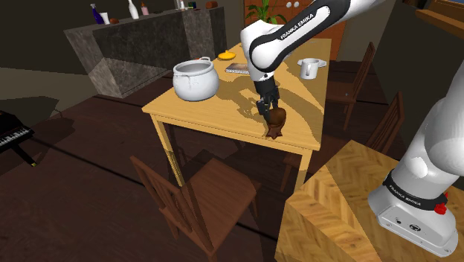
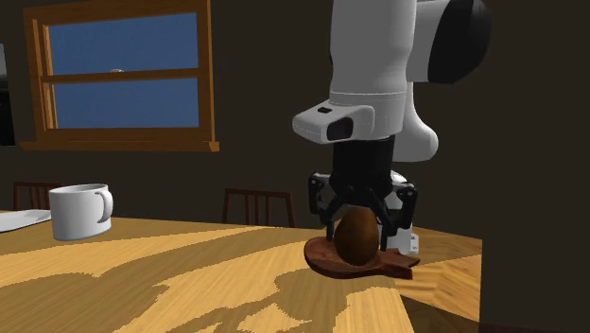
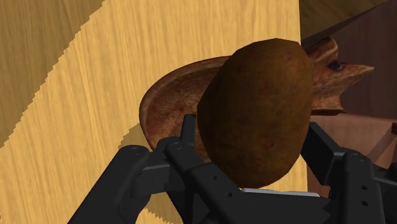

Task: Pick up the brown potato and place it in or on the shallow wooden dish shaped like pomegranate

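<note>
The brown potato [image 2: 356, 235] stands on end between my black gripper's [image 2: 357, 230] fingers, its lower end down in the shallow reddish-brown wooden dish [image 2: 326, 257]. In the wrist view the fingers [image 3: 188, 130] clasp the potato [image 3: 257, 114] from both sides, with the dish [image 3: 168, 102] behind and under it. In the shoulder view the gripper [image 1: 268, 110] points straight down over the potato [image 1: 276, 119] and dish [image 1: 274, 134], which sit near the front edge of the light wooden table [image 1: 208, 112].
A white pot [image 1: 195, 80], a white mug [image 1: 311, 68], a small orange item [image 1: 227, 54] and a flat grey thing [image 1: 238, 69] share the table. Wooden chairs [image 1: 193, 197] stand around it. The dish lies close to the table corner [image 2: 444, 274].
</note>
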Controlling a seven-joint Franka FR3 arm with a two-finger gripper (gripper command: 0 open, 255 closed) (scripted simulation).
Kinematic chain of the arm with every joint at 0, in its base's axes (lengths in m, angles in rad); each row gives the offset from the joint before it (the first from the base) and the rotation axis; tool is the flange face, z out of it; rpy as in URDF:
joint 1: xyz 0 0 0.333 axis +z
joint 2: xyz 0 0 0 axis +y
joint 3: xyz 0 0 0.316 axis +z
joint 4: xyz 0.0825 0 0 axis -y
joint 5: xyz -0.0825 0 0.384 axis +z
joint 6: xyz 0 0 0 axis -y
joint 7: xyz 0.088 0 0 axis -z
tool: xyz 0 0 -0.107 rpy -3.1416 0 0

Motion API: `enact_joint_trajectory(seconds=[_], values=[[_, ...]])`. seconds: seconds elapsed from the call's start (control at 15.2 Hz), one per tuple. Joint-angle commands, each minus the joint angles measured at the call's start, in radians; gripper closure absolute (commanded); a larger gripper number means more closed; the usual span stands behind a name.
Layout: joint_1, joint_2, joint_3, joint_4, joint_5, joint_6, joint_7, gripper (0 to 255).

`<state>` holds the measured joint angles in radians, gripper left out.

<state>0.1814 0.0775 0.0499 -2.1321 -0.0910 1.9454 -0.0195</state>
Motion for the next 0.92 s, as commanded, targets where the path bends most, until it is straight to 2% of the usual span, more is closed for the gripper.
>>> enact_joint_trajectory(seconds=[0.0,0.2,0.26,0.59,0.86], values=[[0.003,0.005,0.004,-0.008,0.004,0.0,0.0,255],[0.004,0.005,0.003,-0.008,0.004,0.0,0.0,255],[0.004,0.007,0.003,-0.005,0.004,-0.001,0.0,0],[0.004,0.005,0.003,-0.008,0.004,0.0,0.0,0],[0.008,-0.01,0.007,0.104,0.011,-0.127,-0.004,0]])
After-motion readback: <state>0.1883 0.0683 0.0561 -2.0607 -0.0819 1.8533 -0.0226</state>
